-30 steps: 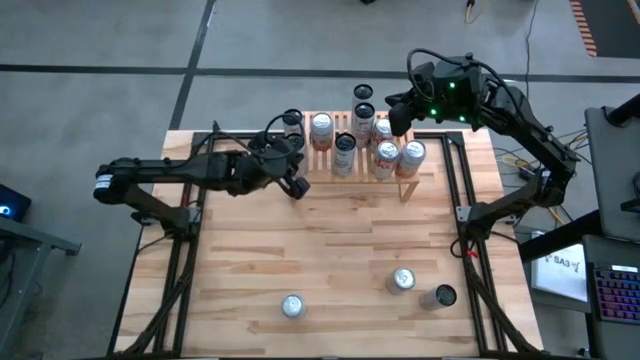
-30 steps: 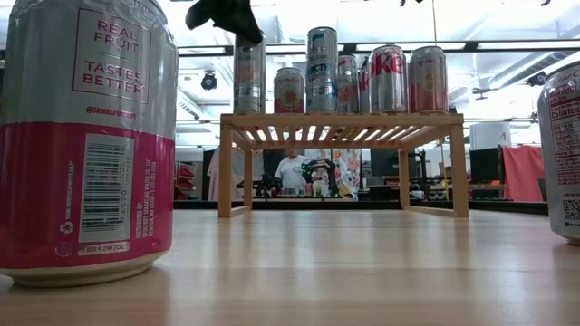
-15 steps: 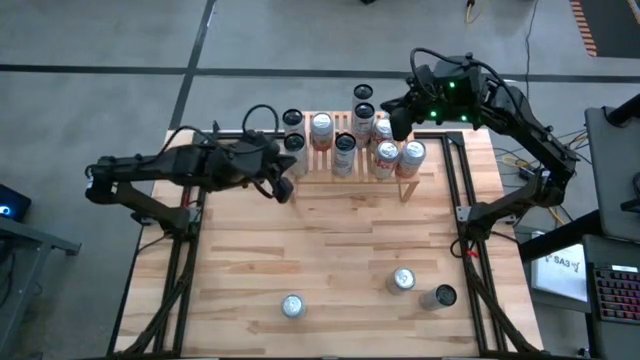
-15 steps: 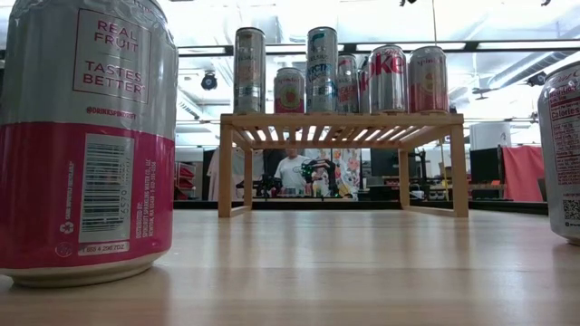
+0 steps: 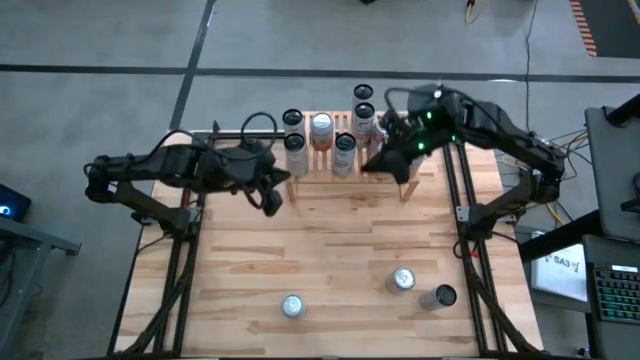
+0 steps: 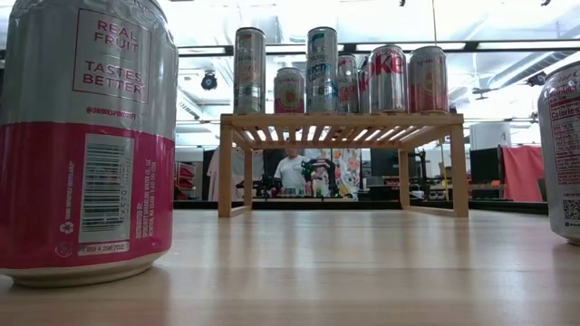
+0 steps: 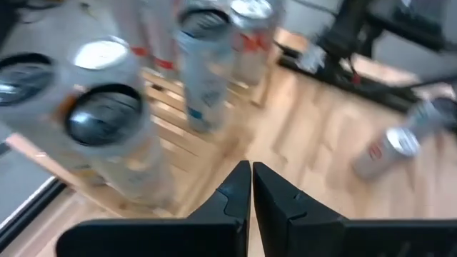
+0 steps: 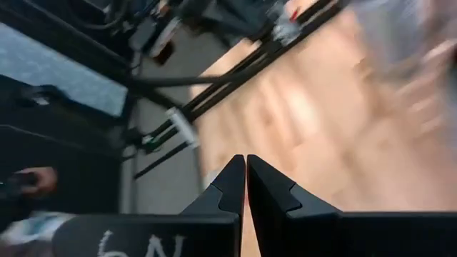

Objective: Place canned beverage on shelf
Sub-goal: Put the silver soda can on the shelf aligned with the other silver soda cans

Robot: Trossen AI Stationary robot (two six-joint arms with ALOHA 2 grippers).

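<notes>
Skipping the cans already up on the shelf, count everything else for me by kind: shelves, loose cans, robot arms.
Shelf: 1
Cans off it: 3
Robot arms: 2
Total: 6

The right arm hides two cans on the slatted light-wood shelf (image 5: 322,160); the tall pink-and-silver can (image 6: 86,136) is cut off by the low view's edge. The right wrist view is motion-blurred.

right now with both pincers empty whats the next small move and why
Probably send the right pincer, shut and empty over the shelf, toward the near edge and open it over a can there. Three cans are on the table, not yet shelved, and the right pincer hangs over the shelf.
</notes>
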